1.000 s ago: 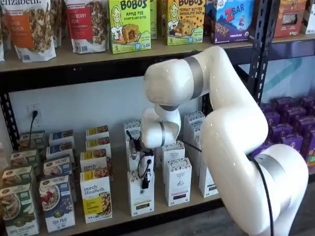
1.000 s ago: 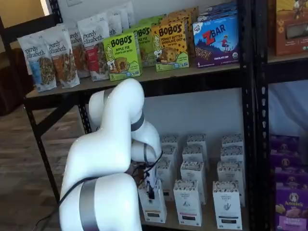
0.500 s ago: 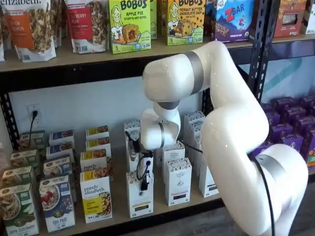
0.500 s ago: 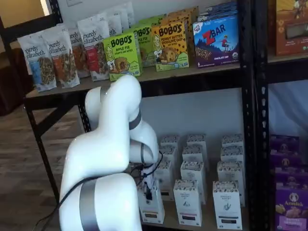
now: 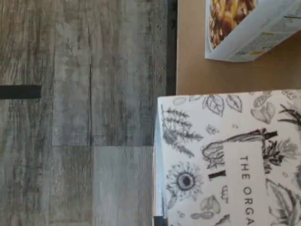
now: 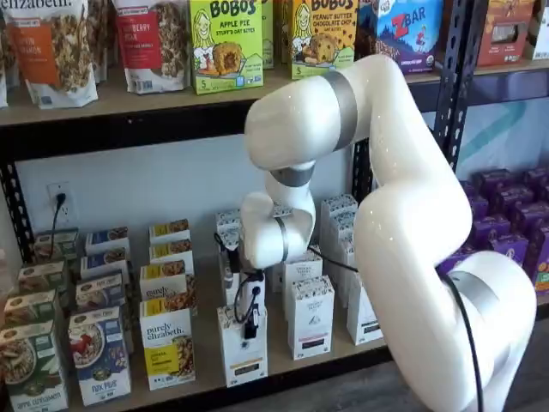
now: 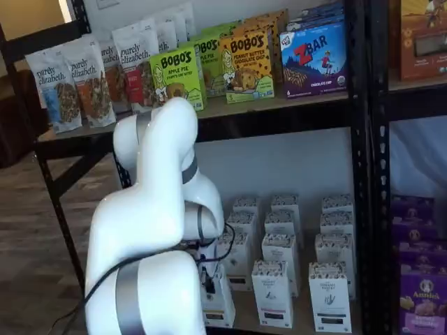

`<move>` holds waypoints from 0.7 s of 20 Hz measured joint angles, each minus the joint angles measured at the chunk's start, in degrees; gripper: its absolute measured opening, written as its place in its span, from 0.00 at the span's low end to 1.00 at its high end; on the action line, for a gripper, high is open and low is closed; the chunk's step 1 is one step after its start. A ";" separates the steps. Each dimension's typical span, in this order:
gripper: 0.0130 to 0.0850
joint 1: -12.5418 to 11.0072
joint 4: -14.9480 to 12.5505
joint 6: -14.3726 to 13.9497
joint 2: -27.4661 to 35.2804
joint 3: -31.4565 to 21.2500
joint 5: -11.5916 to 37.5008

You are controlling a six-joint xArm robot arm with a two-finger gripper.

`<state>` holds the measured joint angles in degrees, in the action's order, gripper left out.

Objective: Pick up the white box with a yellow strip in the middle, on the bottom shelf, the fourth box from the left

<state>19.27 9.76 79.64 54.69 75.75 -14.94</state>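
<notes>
The white-bodied gripper (image 6: 250, 319) is clamped on the tall white carton with the pale yellow strip (image 6: 244, 350), at the tan wooden bottom shelf's (image 6: 283, 359) front edge

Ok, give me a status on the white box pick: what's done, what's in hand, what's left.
Done: the gripper is shut on the top of the white box. In hand: bringing it out. In the wrist view its patterned top overhangs the front edge of the bottom shelf. Left: carrying it clear of the shelf. I cannot tell whether its base is off the board yet.
</notes>
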 joint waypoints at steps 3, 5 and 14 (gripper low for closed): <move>0.50 0.22 -2.47 -2.51 -2.19 -3.12 0.46; 0.50 0.35 -2.47 -2.60 -3.69 -5.11 0.49; 0.50 0.85 -2.60 -3.14 -10.91 -13.96 0.33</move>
<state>20.12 7.16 76.50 43.79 61.79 -14.61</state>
